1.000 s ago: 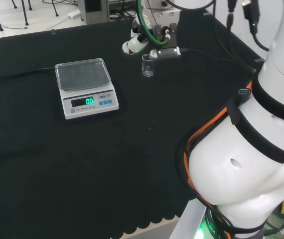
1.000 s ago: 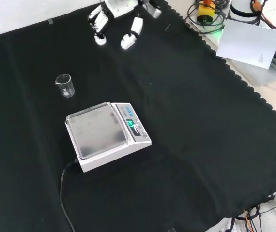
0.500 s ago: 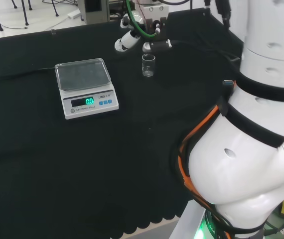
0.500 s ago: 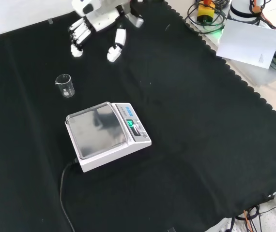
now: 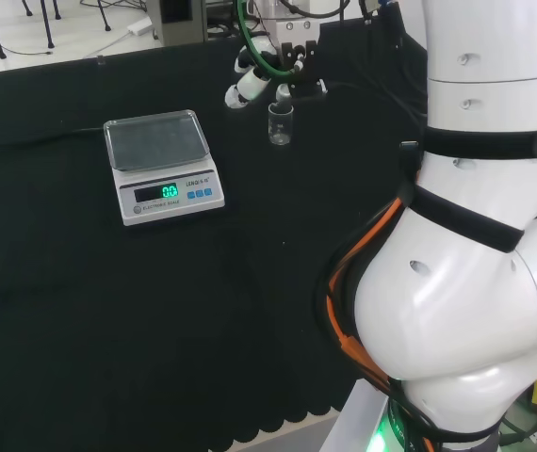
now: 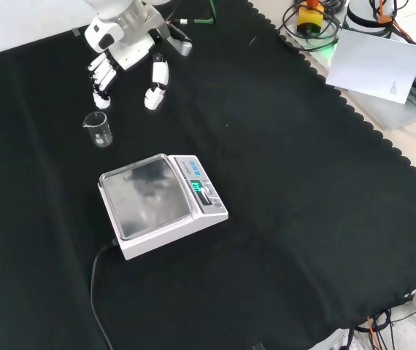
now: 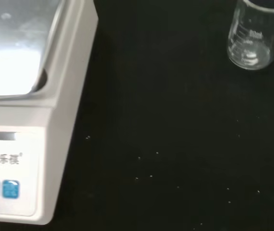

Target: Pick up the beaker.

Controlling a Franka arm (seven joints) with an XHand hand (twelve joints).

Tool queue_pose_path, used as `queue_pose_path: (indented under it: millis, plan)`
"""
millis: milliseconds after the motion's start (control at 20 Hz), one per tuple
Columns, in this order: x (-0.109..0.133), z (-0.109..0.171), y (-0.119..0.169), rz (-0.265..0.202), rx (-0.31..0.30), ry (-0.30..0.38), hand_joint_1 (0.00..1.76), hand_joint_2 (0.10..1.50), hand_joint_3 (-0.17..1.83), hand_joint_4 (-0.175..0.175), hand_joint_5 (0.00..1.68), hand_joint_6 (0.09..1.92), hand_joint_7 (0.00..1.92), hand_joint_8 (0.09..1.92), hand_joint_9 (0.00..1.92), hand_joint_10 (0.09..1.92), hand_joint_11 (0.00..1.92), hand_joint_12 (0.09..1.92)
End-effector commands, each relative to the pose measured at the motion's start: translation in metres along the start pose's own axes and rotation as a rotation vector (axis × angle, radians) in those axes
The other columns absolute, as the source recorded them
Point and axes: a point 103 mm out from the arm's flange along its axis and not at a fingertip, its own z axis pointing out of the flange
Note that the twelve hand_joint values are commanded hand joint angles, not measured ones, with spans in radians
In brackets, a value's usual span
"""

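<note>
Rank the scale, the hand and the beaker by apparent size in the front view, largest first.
1. scale, clearly the largest.
2. hand, fingers spread open above the beaker; it hangs nearer the camera, so its rank is less sure.
3. beaker, the smallest.

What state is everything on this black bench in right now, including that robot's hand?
hand: open, fingers spread and pointing down, above the cloth beside the beaker, holding nothing.
beaker: upright on the cloth, looks empty, not yet touched.
scale: switched on, display lit green, pan bare.
</note>
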Motion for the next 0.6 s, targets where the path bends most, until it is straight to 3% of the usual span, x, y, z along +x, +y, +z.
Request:
queue_pose_path:
  millis: [50, 600]
  plan:
    - [-0.021, 0.005, 0.016, 0.006, 0.034, 0.028, 0.62, 0.76, 0.46, -0.025, 0.31, 0.39, 0.22, 0.77, 0.24, 0.89, 0.00, 1.45]
    - [-0.043, 0.010, 0.055, 0.019, 0.081, 0.032, 0.63, 0.76, 0.46, -0.026, 0.32, 0.39, 0.22, 0.76, 0.24, 0.89, 0.00, 1.46]
